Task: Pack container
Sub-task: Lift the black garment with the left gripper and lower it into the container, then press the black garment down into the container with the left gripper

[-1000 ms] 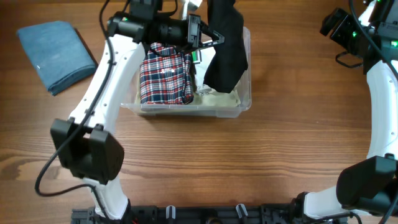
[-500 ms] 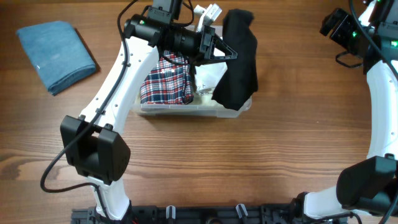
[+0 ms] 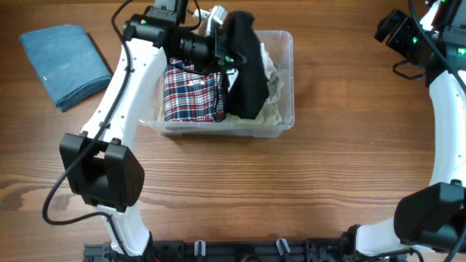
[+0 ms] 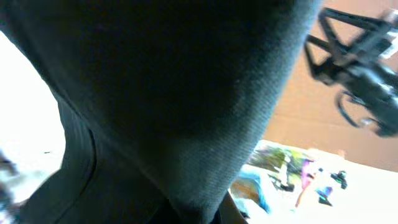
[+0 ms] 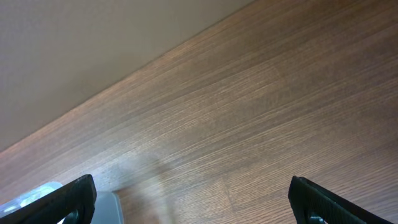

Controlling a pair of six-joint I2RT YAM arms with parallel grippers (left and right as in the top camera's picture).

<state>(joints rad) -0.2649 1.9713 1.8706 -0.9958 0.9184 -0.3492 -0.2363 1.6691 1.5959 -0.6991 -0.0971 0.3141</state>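
Observation:
The container [image 3: 285, 116], a clear plastic bin, stands at the table's middle back. A folded red plaid cloth [image 3: 193, 91] fills its left half, and pale crumpled fabric [image 3: 271, 78] lies at its right. My left gripper [image 3: 227, 48] is shut on a black garment [image 3: 247, 73], which hangs down into the bin's middle. In the left wrist view the black garment [image 4: 155, 93] covers much of the left and middle and hides the fingers. My right gripper [image 5: 193, 208] stands open over bare wood at the far right, holding nothing; its fingertips [image 5: 71, 199] show at the view's lower corners.
A folded blue cloth [image 3: 65, 64] lies at the table's far left. The left arm [image 3: 124, 109] reaches from the front edge over the bin's left side. The right arm [image 3: 444, 109] runs along the right edge.
The left gripper carried the black garment out to the bin's right end, then back left. The garment now hangs over the bin's middle. The right arm has not moved.

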